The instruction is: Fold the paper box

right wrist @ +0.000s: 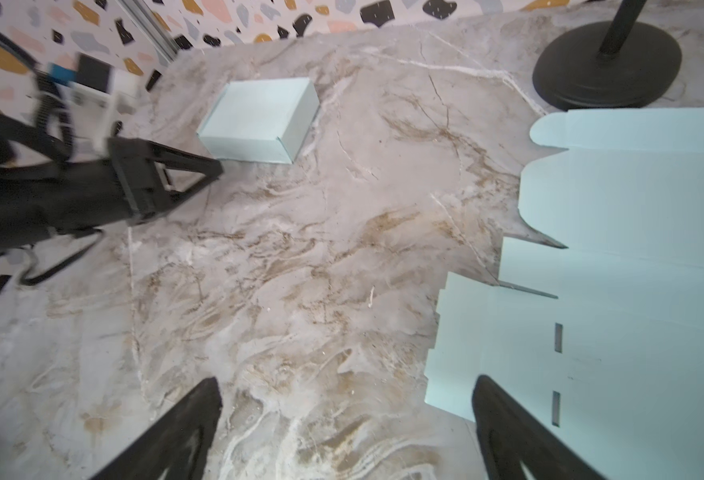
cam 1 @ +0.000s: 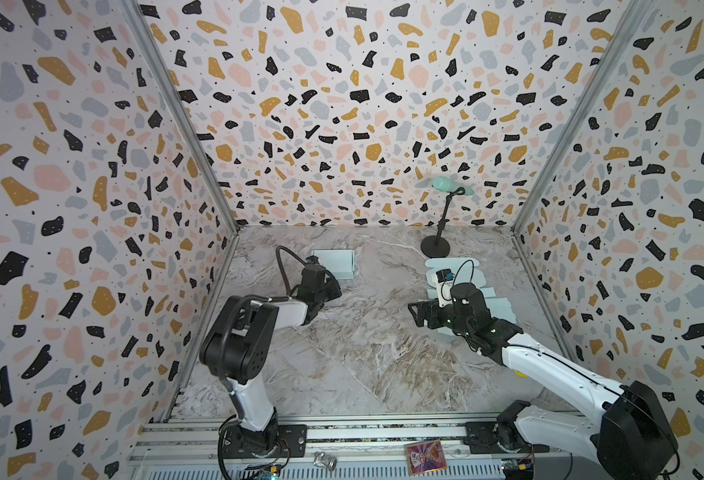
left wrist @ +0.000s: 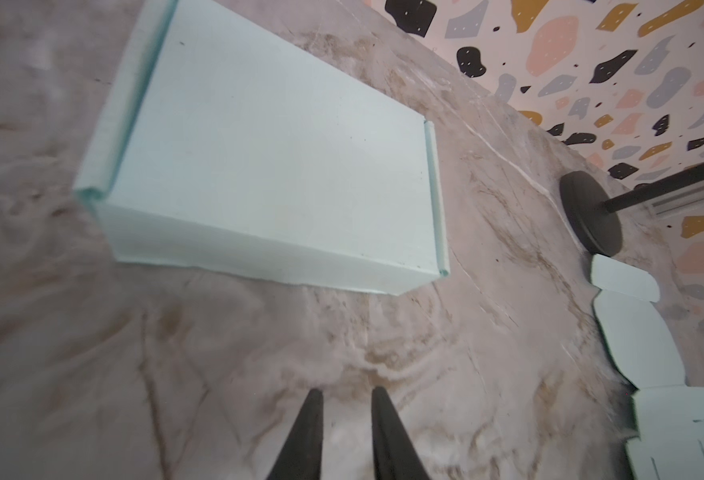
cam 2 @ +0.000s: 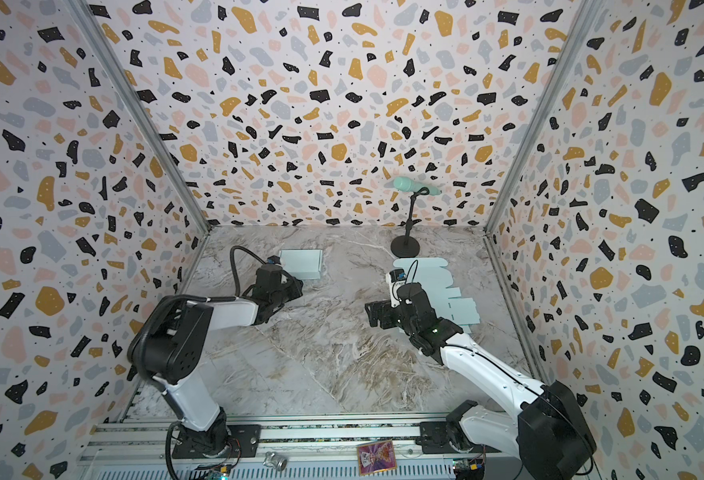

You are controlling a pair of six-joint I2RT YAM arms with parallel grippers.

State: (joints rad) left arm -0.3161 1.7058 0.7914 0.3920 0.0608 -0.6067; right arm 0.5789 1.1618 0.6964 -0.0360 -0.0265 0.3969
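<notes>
A folded pale-blue paper box point(cam 1: 335, 264) point(cam 2: 302, 264) point(left wrist: 275, 158) point(right wrist: 258, 120) rests closed on the marble table at the back left. My left gripper point(cam 1: 329, 289) point(cam 2: 296, 286) point(left wrist: 346, 392) hovers just in front of it, apart from it, open by a narrow gap with only bare table between the fingers. Flat unfolded box blanks point(cam 1: 441, 266) point(cam 2: 437, 274) point(left wrist: 632, 332) point(right wrist: 632, 249) lie stacked at the right. My right gripper point(cam 1: 415, 315) point(cam 2: 373, 316) point(right wrist: 348, 382) is wide open and empty at the stack's left edge, one finger over a blank.
A black stand point(cam 1: 435, 247) point(cam 2: 405, 249) point(right wrist: 607, 66) with a mint-green microphone sits at the back right, just behind the blanks. Patterned walls close in the left, back and right. A card point(cam 1: 425, 457) and a small metal piece point(cam 1: 325, 460) lie on the front rail.
</notes>
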